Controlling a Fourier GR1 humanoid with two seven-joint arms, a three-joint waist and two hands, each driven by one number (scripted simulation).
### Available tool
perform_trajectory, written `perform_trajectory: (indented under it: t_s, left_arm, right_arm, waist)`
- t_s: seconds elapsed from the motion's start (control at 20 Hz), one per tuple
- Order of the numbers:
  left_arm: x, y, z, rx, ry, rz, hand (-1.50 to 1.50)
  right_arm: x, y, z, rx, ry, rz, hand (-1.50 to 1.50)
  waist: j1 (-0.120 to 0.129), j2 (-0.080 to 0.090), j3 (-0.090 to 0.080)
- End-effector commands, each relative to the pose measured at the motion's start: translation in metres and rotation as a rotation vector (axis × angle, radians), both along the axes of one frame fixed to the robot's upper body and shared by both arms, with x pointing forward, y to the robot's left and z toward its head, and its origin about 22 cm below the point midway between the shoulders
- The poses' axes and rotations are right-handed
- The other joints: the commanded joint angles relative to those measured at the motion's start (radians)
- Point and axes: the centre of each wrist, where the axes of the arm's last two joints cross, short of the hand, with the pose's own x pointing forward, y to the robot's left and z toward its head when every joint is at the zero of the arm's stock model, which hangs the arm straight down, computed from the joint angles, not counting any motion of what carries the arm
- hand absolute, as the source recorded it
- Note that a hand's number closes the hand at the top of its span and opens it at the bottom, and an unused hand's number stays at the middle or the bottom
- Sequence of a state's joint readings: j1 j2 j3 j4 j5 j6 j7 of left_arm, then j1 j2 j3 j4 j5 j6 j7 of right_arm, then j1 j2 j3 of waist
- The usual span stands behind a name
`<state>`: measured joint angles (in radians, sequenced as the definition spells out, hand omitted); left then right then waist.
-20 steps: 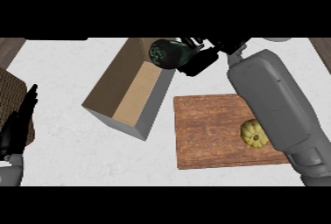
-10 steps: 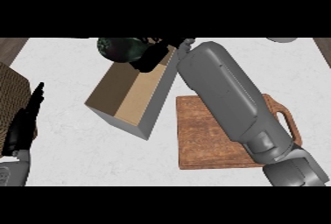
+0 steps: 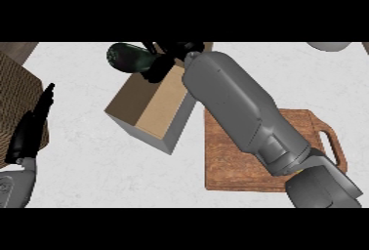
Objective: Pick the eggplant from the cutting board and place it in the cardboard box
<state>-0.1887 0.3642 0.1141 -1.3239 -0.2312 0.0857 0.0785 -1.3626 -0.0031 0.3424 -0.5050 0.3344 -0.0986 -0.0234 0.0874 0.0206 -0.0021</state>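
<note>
Right hand (image 3: 167,54), fingers curled round the dark eggplant (image 3: 130,57), holds it above the cardboard box's (image 3: 148,105) far-left edge; left hand (image 3: 30,132) open, straight-fingered.

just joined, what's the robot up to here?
The right hand has its fingers curled round a dark eggplant and holds it at the far end of the open cardboard box, not yet let go. The right forearm stretches across the wooden cutting board, hiding much of it. The left hand rests open at the view's left edge, by a woven basket, holding nothing.
</note>
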Motion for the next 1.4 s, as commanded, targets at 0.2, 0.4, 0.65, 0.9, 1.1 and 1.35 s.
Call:
perform_trajectory:
  t_s: [0.2, 0.4, 0.65, 0.9, 1.1, 1.35]
  left_arm:
    - [0.014, -0.017, 0.001, 0.002, -0.009, -0.049, 0.0]
    - [0.012, -0.016, -0.004, 0.006, -0.018, -0.035, 0.0]
    - [0.008, -0.019, -0.006, 0.002, -0.012, -0.038, 0.0]
    - [0.005, 0.0, 0.002, 0.006, -0.005, -0.022, 0.0]
    - [0.007, -0.01, 0.004, -0.017, 0.002, 0.019, 0.0]
    - [-0.006, 0.015, 0.006, 0.002, 0.002, 0.033, 0.0]
  right_arm:
    - [0.004, -0.009, -0.032, 0.028, 0.195, -0.099, -1.5]
    - [0.004, -0.008, -0.032, 0.073, 0.185, -0.073, -1.5]
    - [0.002, -0.008, -0.033, 0.215, 0.097, -0.059, -1.5]
    - [0.011, -0.014, -0.018, 0.414, 0.068, -0.109, -1.5]
    - [0.017, -0.017, -0.008, 0.532, 0.104, -0.094, -1.5]
    - [0.032, -0.063, -0.013, 0.628, 0.144, -0.075, -1.5]
  waist:
    - [0.037, 0.008, 0.0]
    - [0.043, 0.011, 0.0]
    - [0.041, 0.01, 0.001]
    - [0.021, 0.007, 0.002]
    - [-0.016, 0.001, 0.002]
    - [-0.04, -0.006, 0.002]
